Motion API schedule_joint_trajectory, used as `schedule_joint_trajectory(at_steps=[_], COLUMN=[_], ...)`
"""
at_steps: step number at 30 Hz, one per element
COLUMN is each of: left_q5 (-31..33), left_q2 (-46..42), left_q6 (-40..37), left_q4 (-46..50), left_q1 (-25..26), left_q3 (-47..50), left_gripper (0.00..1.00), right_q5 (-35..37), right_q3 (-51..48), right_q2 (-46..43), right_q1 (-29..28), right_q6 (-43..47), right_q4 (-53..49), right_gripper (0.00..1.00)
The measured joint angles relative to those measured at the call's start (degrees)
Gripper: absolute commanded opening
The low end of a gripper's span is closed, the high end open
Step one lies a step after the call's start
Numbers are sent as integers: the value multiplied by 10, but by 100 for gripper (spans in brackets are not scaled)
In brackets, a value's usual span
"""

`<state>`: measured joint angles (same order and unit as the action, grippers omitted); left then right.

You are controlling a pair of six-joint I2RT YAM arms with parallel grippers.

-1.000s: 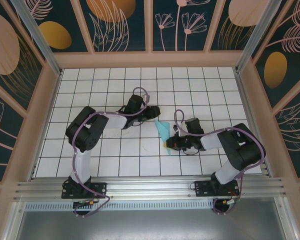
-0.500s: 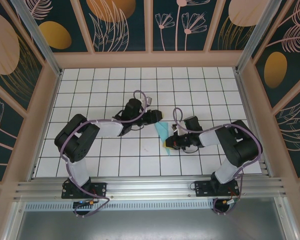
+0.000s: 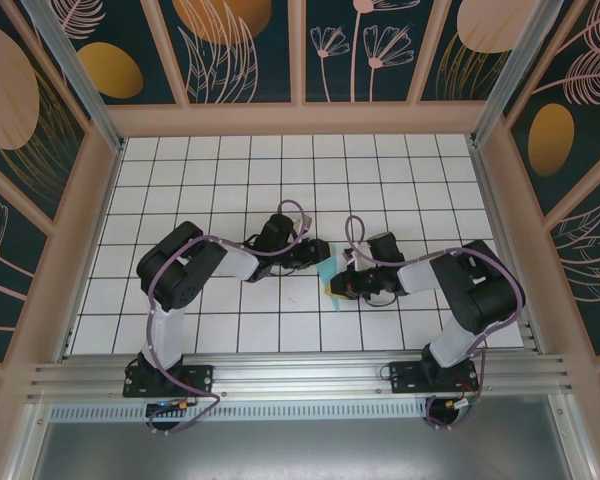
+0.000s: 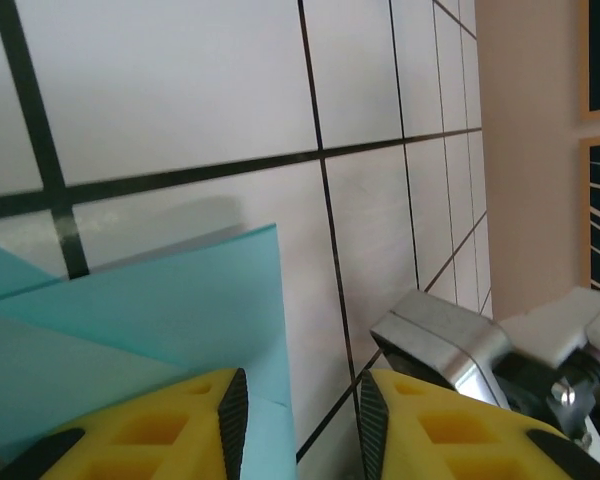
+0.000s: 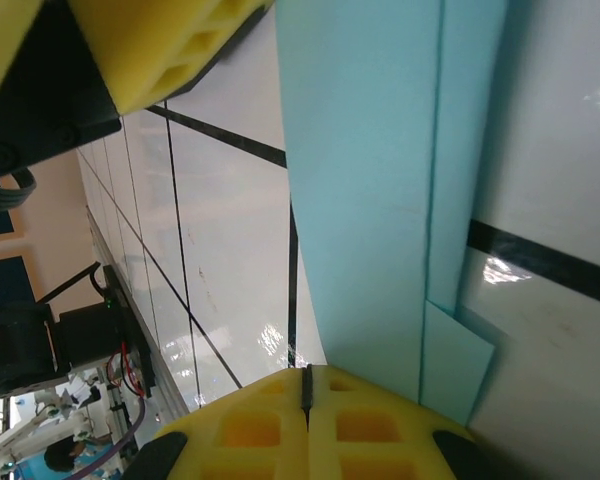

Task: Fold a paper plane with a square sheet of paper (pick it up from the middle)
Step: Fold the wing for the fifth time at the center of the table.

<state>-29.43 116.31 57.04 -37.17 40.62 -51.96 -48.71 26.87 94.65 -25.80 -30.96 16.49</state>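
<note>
- The right gripper (image 5: 306, 372) was closed, its fingertips together at one end of the folded cyan paper (image 5: 365, 180); whether it pinched the paper was unclear.
- The left gripper (image 4: 302, 400) stood partly open, with the paper's other end reaching beneath one finger.
- The paper lay on the gridded worktop (image 4: 180, 80), between both grippers.

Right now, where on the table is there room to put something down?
The tile rows by the back wall are bare, and the near strip between the left arm and right arm. The middle is crowded: the left claw and right claw meet at the blue paper.
</note>
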Motion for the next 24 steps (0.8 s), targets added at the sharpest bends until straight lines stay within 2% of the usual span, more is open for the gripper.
schedule_joint_trajectory(at_steps=[12, 24], left_q5=[16, 24], left_q2=[3, 3], left_q6=[3, 3], left_q4=[20, 58], left_q1=[3, 4], left_q3=[-12, -27], left_gripper=[35, 31], right_q5=[57, 58], right_q3=[-8, -75], right_q2=[-52, -96], right_q1=[-47, -49], right_q6=[-34, -57], right_q4=[-46, -2], right_gripper=[0, 0])
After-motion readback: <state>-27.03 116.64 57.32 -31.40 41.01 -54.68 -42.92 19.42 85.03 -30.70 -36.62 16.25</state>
